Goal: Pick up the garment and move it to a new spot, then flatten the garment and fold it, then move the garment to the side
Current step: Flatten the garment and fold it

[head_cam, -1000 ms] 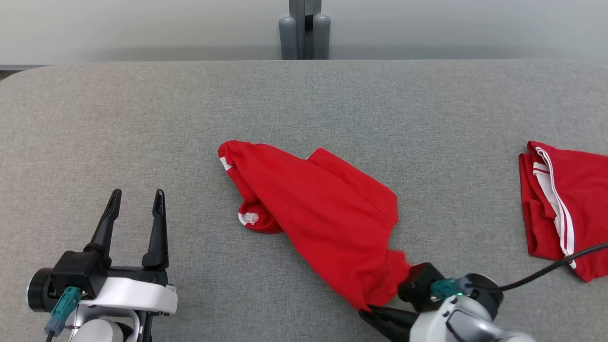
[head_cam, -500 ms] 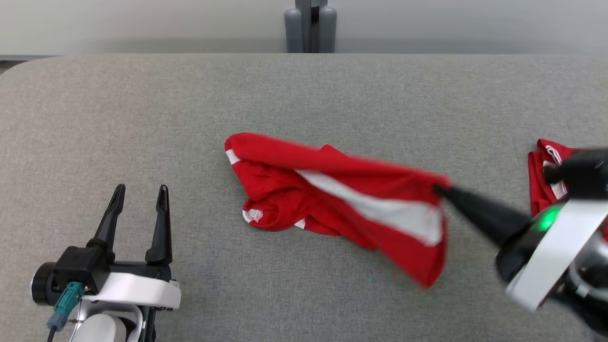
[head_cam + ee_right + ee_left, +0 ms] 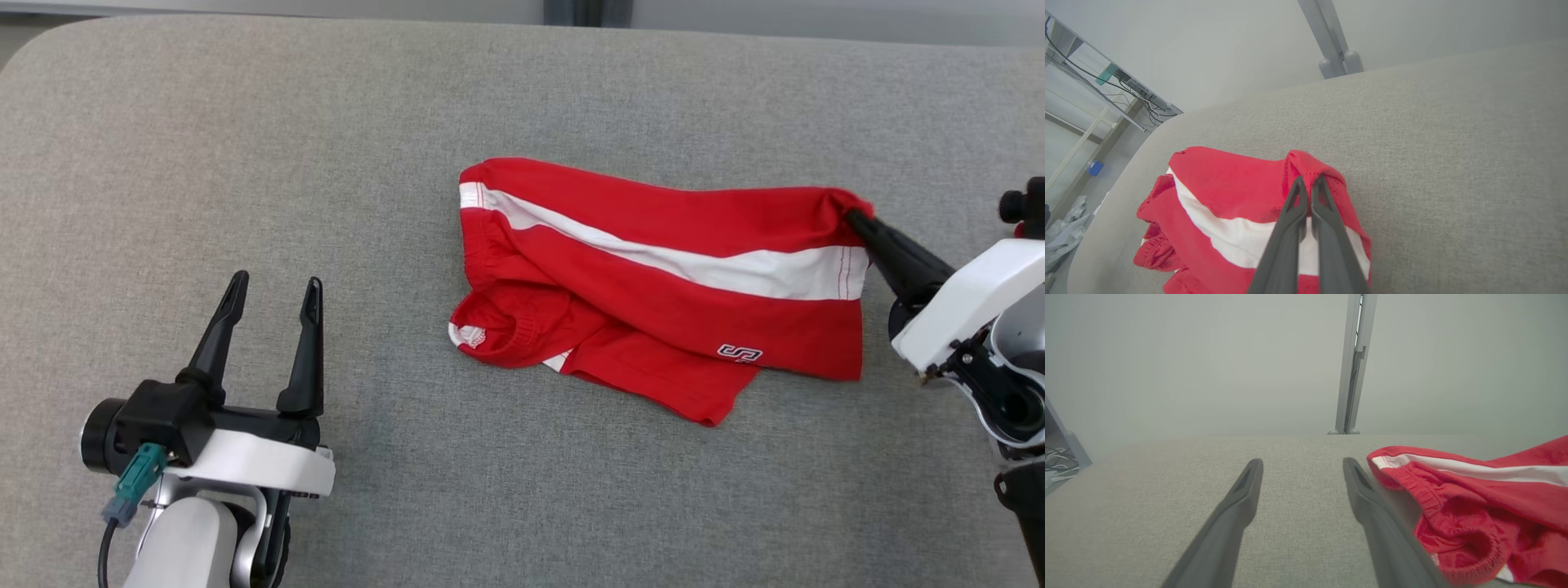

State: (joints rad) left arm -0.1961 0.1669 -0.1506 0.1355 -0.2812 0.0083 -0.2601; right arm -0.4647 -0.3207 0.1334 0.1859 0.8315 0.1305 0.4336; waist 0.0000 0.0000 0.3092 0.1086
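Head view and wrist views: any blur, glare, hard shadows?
Head view: sharp, even light, faint shadow under the red shorts. Left wrist view: left gripper looks soft close to the lens. Right wrist view: right gripper, shut on the shorts, crisp at the tips; no glare.

garment (image 3: pixel 645 327): I dragged it out flatter, white stripe (image 3: pixel 735 273) showing now
right gripper (image 3: pixel 856 218): went from bottom centre to right edge

soft cloth garment (image 3: pixel 653 318), matt woven tabletop (image 3: pixel 326 122)

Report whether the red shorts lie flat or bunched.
Partly spread: the red shorts stretch flat along the stripe, but the waistband end is bunched.
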